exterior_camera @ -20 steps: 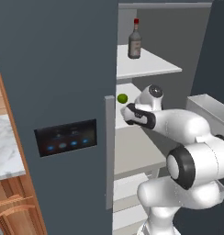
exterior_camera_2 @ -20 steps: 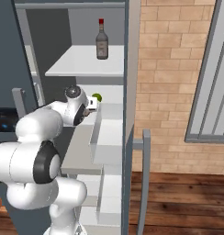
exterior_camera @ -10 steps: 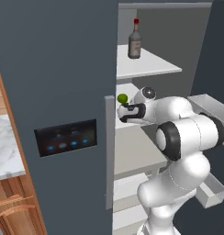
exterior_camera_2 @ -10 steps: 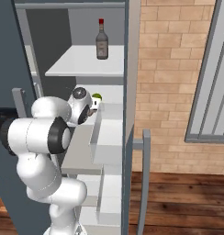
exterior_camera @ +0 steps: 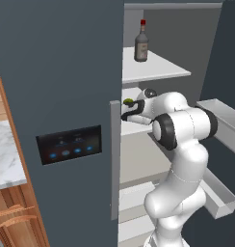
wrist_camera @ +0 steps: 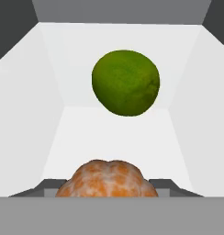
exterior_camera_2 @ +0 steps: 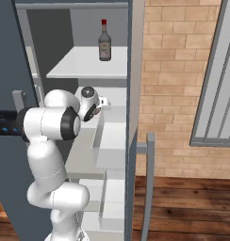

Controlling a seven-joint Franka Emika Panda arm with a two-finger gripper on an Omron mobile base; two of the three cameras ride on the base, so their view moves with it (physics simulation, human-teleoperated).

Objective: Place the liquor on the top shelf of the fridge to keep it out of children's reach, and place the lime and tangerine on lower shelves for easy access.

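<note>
The white arm has folded further into the tall dark grey fridge (exterior_camera: 66, 72) than a second ago. Its gripper (exterior_camera: 125, 112) is clamped on the round orange-brown tangerine (wrist_camera: 107, 179), over a lower pale shelf (exterior_camera: 138, 128), the bright green lime (wrist_camera: 126, 82) just beyond.

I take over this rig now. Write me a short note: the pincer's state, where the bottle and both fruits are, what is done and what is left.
Pincer: shut on the tangerine, reaching into the fridge at the second shelf.
Bottle: upright on the top shelf. Done.
Lime: already inside at that second level, ahead of the tangerine. Done, it seems.
Left: set the tangerine down on this lower shelf, open the pincer, pull the arm out.
</note>
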